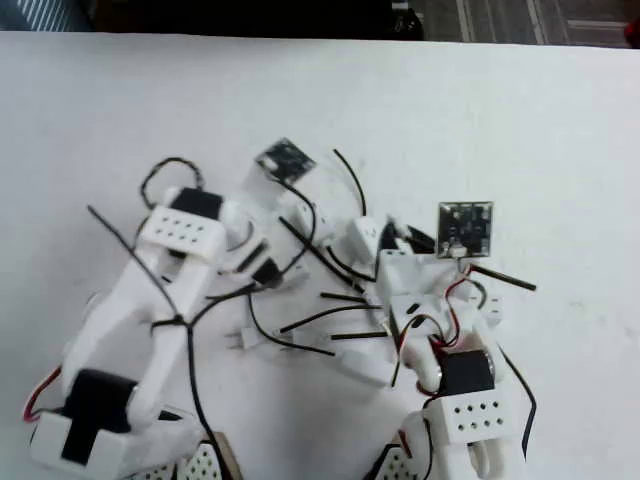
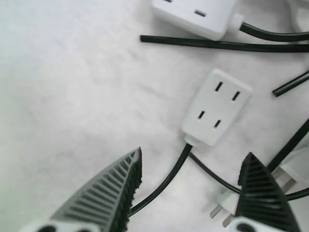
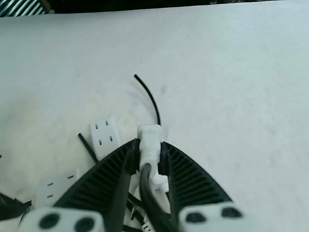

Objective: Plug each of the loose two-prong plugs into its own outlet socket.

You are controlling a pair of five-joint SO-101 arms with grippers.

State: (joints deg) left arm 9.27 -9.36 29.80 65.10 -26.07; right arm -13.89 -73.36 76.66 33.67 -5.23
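Note:
My right gripper is shut on a white two-prong plug, whose short black cord runs back toward the wrist camera. In the high view that plug is near the table's middle. Two white outlet sockets lie beside it. My left gripper hangs open above a white double outlet socket and its black cord. A loose plug lies partly behind one finger. A second socket block lies farther off. From above, a loose plug lies in front of the left gripper.
Several short black cords cross the middle of the white table between the two arms. The table's far half and right side are bare. Both arm bases stand at the near edge.

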